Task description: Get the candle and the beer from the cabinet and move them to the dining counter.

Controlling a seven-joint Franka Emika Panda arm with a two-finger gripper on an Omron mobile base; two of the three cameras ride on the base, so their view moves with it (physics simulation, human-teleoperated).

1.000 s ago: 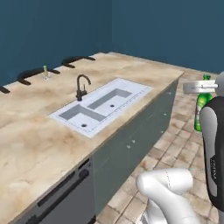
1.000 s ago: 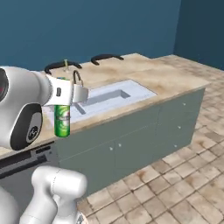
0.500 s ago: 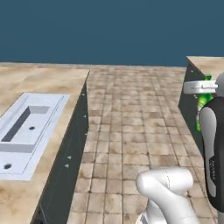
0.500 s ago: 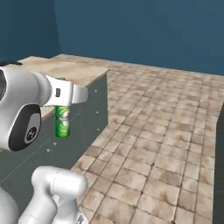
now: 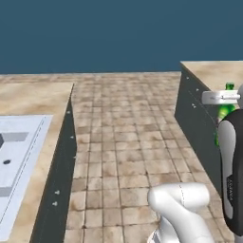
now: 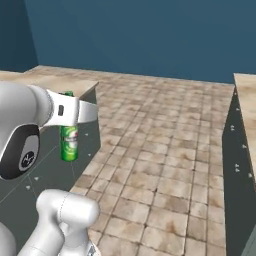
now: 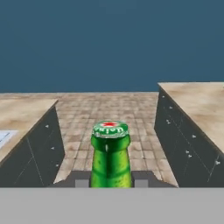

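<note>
The beer [image 6: 69, 141] is a slim green bottle with a red-and-white label, hanging upright in the air over the tiled floor. My gripper [image 6: 69, 113] is shut on its neck. In the hand view the green neck and its capped top [image 7: 110, 151] rise between my two dark fingertips [image 7: 81, 182]. From the left base view the beer [image 5: 226, 110] shows partly behind my arm, with the gripper [image 5: 227, 97] across its neck. The dining counter [image 5: 34, 97] with its inset white sink [image 5: 16, 156] lies to the left. The candle and the cabinet are out of view.
A second marble-topped counter [image 5: 214, 71] with dark drawer fronts stands to the right, also seen as the right-hand counter [image 6: 247, 105] in the right base view. A wide aisle of brown floor tiles [image 5: 128, 128] runs between the two counters toward a dark blue wall.
The whole picture has swung: the camera moved with the base, so the sink counter slid to the left and the tiled aisle came to the middle. The beer stays gripped.
</note>
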